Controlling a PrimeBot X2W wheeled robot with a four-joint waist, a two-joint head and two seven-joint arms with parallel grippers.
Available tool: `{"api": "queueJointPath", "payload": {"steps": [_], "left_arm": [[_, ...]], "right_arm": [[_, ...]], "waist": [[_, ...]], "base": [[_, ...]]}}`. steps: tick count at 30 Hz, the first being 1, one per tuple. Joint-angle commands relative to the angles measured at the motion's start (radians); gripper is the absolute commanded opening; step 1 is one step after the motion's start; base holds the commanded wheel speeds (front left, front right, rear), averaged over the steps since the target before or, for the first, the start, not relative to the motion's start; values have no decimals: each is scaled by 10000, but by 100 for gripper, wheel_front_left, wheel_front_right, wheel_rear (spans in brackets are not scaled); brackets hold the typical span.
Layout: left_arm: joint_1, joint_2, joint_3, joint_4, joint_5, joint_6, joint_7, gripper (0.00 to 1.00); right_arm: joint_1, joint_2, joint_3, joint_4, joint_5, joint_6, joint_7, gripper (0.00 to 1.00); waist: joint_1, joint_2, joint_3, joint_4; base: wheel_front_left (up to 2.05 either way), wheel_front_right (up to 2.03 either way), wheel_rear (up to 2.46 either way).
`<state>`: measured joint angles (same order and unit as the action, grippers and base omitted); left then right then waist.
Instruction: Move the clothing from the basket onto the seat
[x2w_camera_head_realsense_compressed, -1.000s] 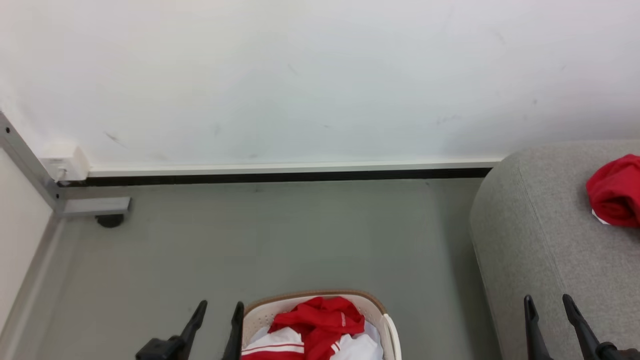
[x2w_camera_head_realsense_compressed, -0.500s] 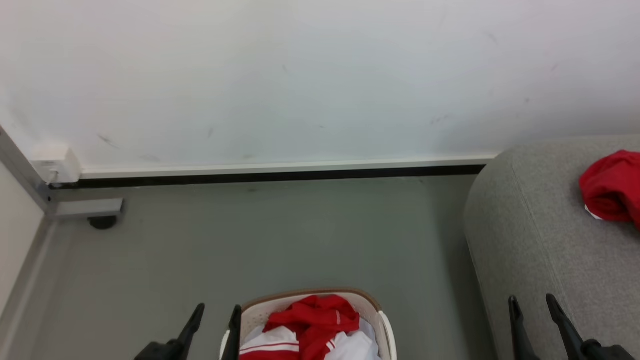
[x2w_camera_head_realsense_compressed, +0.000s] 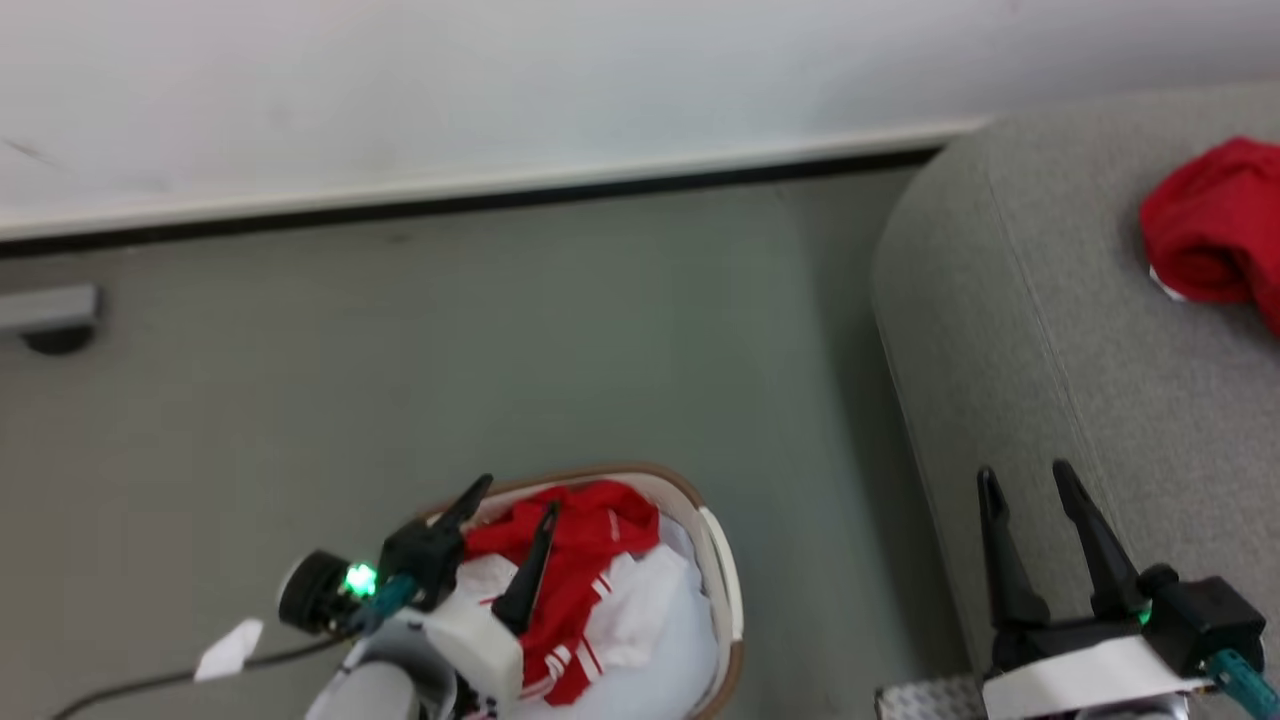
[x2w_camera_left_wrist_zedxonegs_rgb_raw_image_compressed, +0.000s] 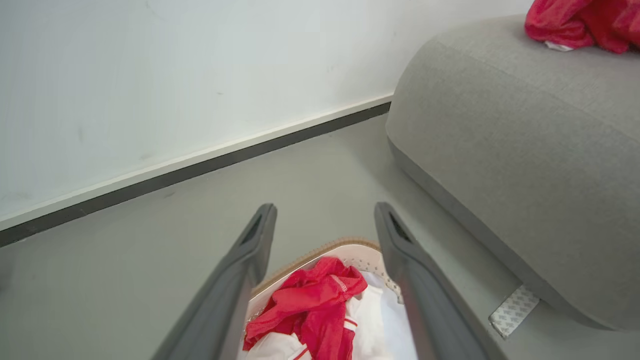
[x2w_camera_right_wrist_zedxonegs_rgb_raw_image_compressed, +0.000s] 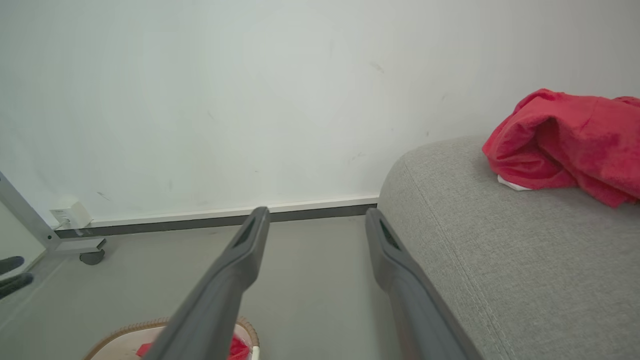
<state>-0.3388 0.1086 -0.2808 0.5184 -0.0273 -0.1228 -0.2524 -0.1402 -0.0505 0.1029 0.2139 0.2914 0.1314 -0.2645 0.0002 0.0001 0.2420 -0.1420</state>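
Left hand (x2w_camera_head_realsense_compressed: 518, 494): low in the head view, left of centre. Its two dark fingers (x2w_camera_head_realsense_compressed: 524, 585) are parted and angled up and to the right. In the left wrist view the left hand (x2w_camera_left_wrist_zedxonegs_rgb_raw_image_compressed: 325, 206) shows a wide gap, tips about level. Behind it sits a white wrist housing (x2w_camera_head_realsense_compressed: 478, 648) with a green light (x2w_camera_head_realsense_compressed: 357, 578) lit. The pale forearm (x2w_camera_head_realsense_compressed: 368, 692) runs off the bottom edge. Right hand (x2w_camera_head_realsense_compressed: 1025, 470): lower right of the head view, fingers near upright, leaning slightly left, parted. In the right wrist view the right hand (x2w_camera_right_wrist_zedxonegs_rgb_raw_image_compressed: 316, 211) also shows a wide gap. Behind it are a black wrist block (x2w_camera_head_realsense_compressed: 1195, 615), a white band (x2w_camera_head_realsense_compressed: 1085, 678) and a teal cable (x2w_camera_head_realsense_compressed: 1238, 680).
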Motion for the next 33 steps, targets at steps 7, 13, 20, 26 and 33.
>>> {"api": "queueJointPath", "payload": {"steps": [7,13,20,26,33], "left_arm": [[-1799,414,-864,1854,400,-60,959,100],[-2783,792,-1290,3307,652,-65,2160,100],[-3625,1007,-1270,4335,584,113,3022,100],[-4135,1335,-1425,4931,832,340,3537,100],[-4475,1572,-1568,5344,1031,745,3527,39]], "right_arm": [[-1130,3,586,-286,702,-11,1,100],[-1962,-1,1215,-667,1324,-11,1,100],[-2644,1,1767,-1118,1821,-13,1,100],[-3122,-2,2135,-1567,2142,-13,1,100],[-3325,-2,2246,-1942,2307,-11,1,100]], "waist": [[-2,-1,2109,-1380],[-2,-1,3102,-1973],[-2,-1,4119,-2481],[-2,-1,4813,-2792],[-2,-1,5212,-2924]], "base": [[0,0,0],[0,0,0],[0,0,0],[0,0,0],[0,0,0]]}}
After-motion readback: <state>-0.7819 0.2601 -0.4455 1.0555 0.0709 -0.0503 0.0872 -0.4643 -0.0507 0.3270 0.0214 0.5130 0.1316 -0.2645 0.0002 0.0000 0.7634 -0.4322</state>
